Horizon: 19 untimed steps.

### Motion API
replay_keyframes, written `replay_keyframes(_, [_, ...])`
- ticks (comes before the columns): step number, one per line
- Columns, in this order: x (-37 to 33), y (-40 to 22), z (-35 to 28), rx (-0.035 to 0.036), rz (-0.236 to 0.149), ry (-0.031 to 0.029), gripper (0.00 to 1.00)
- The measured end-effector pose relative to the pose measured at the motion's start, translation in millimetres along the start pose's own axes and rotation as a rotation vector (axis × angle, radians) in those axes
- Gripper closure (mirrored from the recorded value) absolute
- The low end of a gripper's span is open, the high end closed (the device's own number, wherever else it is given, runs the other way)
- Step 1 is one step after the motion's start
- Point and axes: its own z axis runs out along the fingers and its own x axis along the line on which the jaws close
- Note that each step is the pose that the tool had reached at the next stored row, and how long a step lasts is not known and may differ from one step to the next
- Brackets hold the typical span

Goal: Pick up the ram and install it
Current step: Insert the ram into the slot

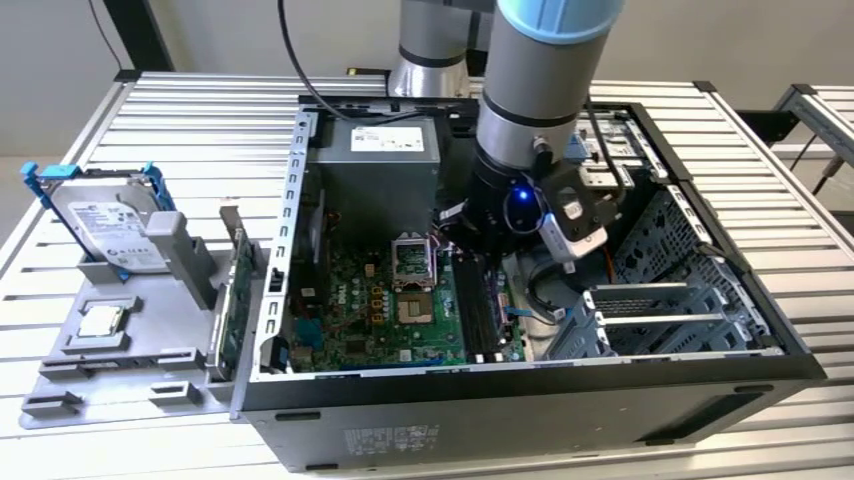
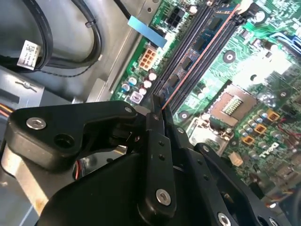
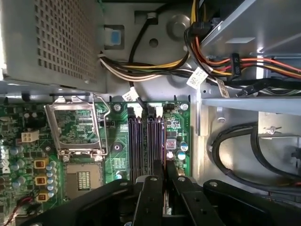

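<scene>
In the second wrist view the ram (image 2: 200, 44), a thin dark blue-green stick with black chips, stands on edge along the black memory slots (image 2: 188, 42) of the green motherboard (image 2: 263, 61). Its near end runs in between the black fingers of my gripper (image 2: 156, 106), which is shut on it. In the first wrist view the gripper (image 3: 164, 167) has its tips narrowly apart over the slots (image 3: 146, 141). In the exterior view the gripper (image 1: 497, 262) is down inside the open computer case (image 1: 534, 390), above the slots (image 1: 478, 315).
The CPU socket (image 3: 75, 125) lies beside the slots. The grey power supply (image 1: 380, 160) and bundled cables (image 3: 150, 66) are at the case's far end, and a metal drive cage (image 1: 667, 250) is on the exterior view's right. Outside, a grey fixture (image 1: 120, 340) carries a blue-framed hard drive (image 1: 100, 215) and a green card (image 1: 238, 300).
</scene>
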Motion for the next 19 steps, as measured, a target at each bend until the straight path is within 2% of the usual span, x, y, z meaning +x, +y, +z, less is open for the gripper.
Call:
replay_keyframes(8, [-0.8,-2.7,10.8,0.0014,-0.001,0.0000,1.00])
replay_keyframes(11, [-0.7,-2.7,12.0,0.0043,-0.004,-0.0002,1.00])
replay_keyframes(16, [0.4,-2.8,12.1,0.0150,-0.008,-0.0004,1.00])
replay_keyframes(19, [0.5,-2.8,12.0,0.0164,-0.009,-0.0005,1.00])
